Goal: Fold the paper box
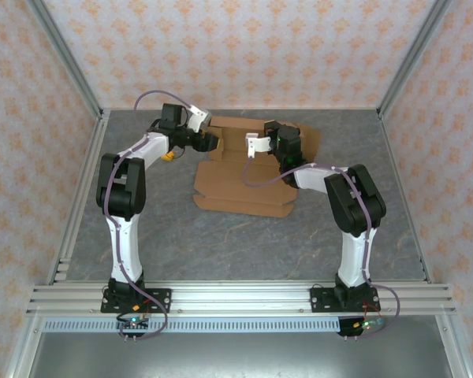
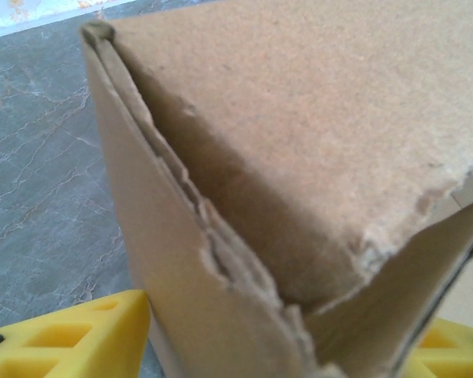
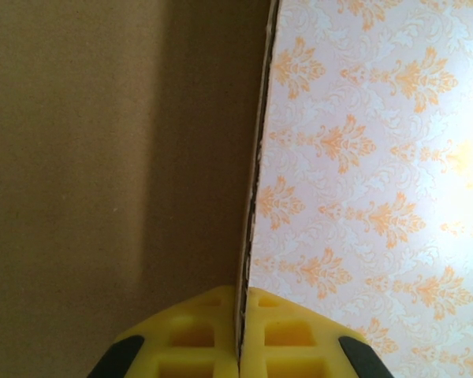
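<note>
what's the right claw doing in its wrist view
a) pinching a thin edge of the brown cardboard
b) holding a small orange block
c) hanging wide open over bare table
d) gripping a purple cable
a: the right claw has its two yellow fingers pressed together, with a thin edge of the paper box caught between them.

paper box (image 1: 238, 187): on table (image 1: 221, 252), centre toward 12 o'clock
left gripper (image 1: 209, 144): box's 10 o'clock edge
right gripper (image 3: 241, 315): box's 1 o'clock part
</note>
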Robot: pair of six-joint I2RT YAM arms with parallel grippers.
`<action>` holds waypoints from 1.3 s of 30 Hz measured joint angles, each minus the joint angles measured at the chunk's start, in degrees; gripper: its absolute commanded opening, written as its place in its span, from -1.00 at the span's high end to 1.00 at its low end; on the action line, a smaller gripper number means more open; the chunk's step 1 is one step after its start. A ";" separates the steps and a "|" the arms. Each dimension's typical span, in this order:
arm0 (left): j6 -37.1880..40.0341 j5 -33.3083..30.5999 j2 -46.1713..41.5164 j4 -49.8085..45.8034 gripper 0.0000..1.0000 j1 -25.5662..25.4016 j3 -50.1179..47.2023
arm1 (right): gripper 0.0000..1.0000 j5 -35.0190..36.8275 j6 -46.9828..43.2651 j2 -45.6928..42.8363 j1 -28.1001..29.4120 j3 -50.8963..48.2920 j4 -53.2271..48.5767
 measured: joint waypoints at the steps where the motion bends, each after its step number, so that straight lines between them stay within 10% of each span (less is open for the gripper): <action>1: -0.07 -0.39 0.00 0.07 -0.13 -0.09 0.00 | 1.00 0.02 0.00 -0.13 0.00 0.00 -0.24; 39: -10.60 -23.76 -0.31 20.15 0.39 -5.44 -8.41 | 1.00 0.28 1.97 -3.13 0.70 0.96 -7.80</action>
